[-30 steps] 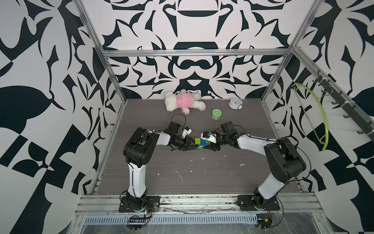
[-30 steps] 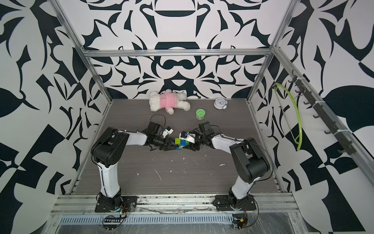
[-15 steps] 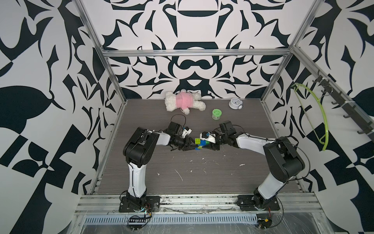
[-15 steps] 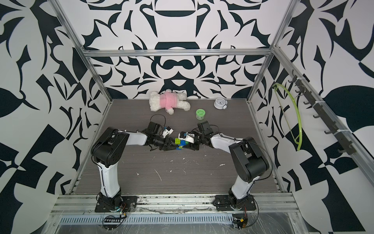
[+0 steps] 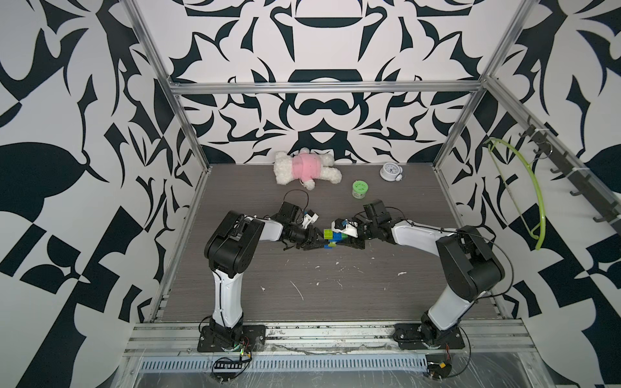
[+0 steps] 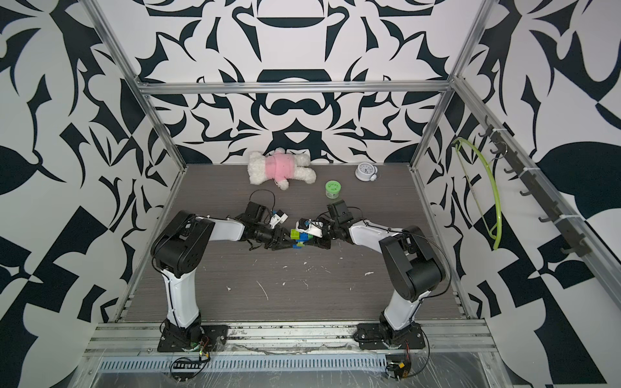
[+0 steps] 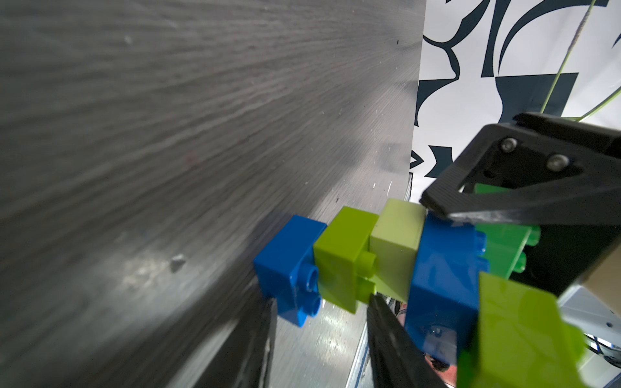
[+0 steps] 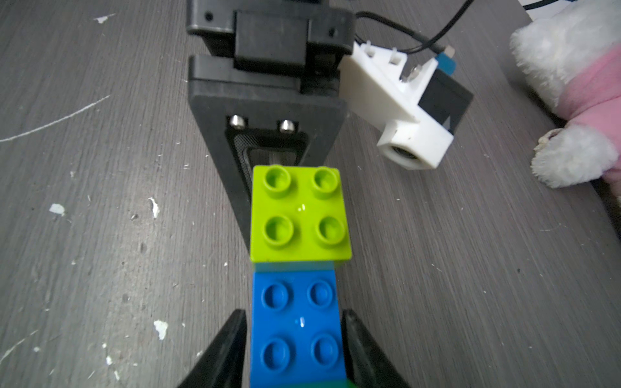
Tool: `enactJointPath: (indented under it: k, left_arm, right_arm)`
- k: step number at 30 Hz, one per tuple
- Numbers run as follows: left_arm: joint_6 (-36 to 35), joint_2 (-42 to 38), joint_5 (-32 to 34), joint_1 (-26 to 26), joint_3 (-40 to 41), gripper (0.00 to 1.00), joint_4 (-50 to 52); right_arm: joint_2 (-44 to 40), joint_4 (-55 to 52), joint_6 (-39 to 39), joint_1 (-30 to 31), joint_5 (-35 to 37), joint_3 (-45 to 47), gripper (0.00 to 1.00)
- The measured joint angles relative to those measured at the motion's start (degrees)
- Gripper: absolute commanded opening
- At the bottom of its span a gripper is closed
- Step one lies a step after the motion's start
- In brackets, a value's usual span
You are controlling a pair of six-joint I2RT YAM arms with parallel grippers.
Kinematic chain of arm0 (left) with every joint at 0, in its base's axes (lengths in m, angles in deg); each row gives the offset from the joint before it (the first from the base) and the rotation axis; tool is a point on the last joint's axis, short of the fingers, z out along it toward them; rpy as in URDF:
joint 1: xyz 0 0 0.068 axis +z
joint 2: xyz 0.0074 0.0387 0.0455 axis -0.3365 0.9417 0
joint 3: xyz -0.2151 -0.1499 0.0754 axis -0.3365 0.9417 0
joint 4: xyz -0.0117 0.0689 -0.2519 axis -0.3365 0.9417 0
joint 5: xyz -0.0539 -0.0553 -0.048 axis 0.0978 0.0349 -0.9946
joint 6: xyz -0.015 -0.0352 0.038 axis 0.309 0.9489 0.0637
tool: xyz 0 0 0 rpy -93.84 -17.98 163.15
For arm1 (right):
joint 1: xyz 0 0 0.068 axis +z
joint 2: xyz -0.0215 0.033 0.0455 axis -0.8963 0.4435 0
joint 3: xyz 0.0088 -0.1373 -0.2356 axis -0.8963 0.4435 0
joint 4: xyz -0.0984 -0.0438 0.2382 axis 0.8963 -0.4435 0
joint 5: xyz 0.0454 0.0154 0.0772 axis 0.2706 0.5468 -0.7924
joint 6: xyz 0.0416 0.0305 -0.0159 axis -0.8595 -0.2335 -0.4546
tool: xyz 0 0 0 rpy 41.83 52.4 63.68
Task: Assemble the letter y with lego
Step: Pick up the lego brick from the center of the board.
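Left fingers [image 7: 389,342] clamped on the Y [image 5: 332,236], right fingers [image 8: 363,352] pinching its blue brick [image 8: 297,322].

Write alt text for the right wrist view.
The right gripper clamps a wide blue brick between its fingertips, with a lime green brick seated on the brick's far half. Beyond, the left gripper holds the same lego figure over a grey flecked table. A pink-and-white plush toy lies at the edge.

No readable text in any view, clock [image 5: 389,171] face at the back too small for its numerals, dark print on the green tub [image 5: 359,188] lid illegible, studs of the lime green brick [image 8: 300,215] plain, no lettering made out
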Motion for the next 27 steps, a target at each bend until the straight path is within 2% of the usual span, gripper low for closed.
enactJointPath:
  k: [6,16,22,27]
  left_arm:
    - [0.0,0.0,0.0,0.0,0.0,0.46,0.0]
    - [-0.1,0.0,0.0,0.0,0.0,0.47,0.0]
    - [-0.2,0.0,0.0,0.0,-0.1,0.52,0.0]
    - [-0.2,-0.1,0.0,0.0,-0.3,0.53,0.5]
  right_arm:
    - [0.0,-1.0,0.4,0.0,0.0,-0.5,0.42]
    - [0.0,-2.1,0.8,0.0,0.0,-1.0,0.41]
    - [0.0,-2.7,1.0,0.0,0.2,-1.2,0.40]
    - [0.3,-3.3,1.2,0.0,0.1,-1.7,0.41]
